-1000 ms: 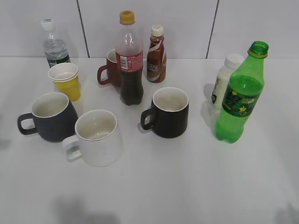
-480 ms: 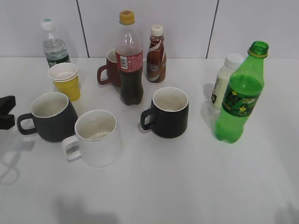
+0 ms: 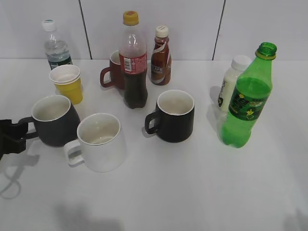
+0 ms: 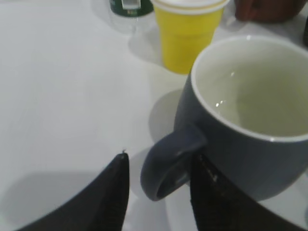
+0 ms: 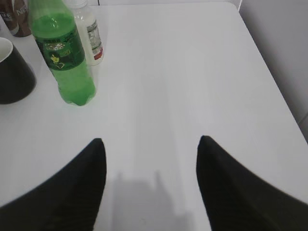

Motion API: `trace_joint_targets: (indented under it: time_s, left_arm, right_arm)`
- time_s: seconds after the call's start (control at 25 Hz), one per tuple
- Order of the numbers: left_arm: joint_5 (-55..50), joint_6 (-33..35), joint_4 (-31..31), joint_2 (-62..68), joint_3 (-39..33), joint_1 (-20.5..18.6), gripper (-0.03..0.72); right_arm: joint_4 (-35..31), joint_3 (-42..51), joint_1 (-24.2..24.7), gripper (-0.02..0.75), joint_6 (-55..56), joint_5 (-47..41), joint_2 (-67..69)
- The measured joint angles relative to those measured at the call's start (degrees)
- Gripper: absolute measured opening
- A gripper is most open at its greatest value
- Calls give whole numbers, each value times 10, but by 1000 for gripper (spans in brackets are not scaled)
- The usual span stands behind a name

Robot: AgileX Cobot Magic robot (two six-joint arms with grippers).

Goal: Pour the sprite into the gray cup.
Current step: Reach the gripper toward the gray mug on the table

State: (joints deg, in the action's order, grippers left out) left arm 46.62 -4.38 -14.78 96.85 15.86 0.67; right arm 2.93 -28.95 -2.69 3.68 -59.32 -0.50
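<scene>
Left wrist view: released left end effector (image 4: 159, 192) straddles the rounded dark gray ceramic mug's (image 4: 240, 120) handle at 8 o'clock; closing off-centre could twist it

From the front, the black left tool (image 3: 10, 136) is cut by the picture's left edge and covers part of the loop handle of the rounded dark gray ceramic mug (image 3: 54, 120). The dark red mug (image 3: 111, 73) stands half hidden behind the red-labelled cola bottle with yellow cap (image 3: 134, 62). The right wrist camera cuts the tall green plastic bottle (image 5: 63, 57) at its neck.
</scene>
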Motion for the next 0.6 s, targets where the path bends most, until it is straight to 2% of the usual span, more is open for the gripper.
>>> trace_joint_targets:
  time_s: [0.24, 0.48, 0.6]
  left_arm:
    - [28, 11, 5, 34, 0, 0, 332]
    - [111, 16, 87, 93, 0, 0, 332]
    - [173, 17, 95, 135, 1, 0, 332]
  right_arm:
    - [0, 0, 0, 447, 0, 0, 0]
    - [0, 0, 0, 447, 0, 0, 0]
    - [0, 0, 0, 447, 0, 0, 0]
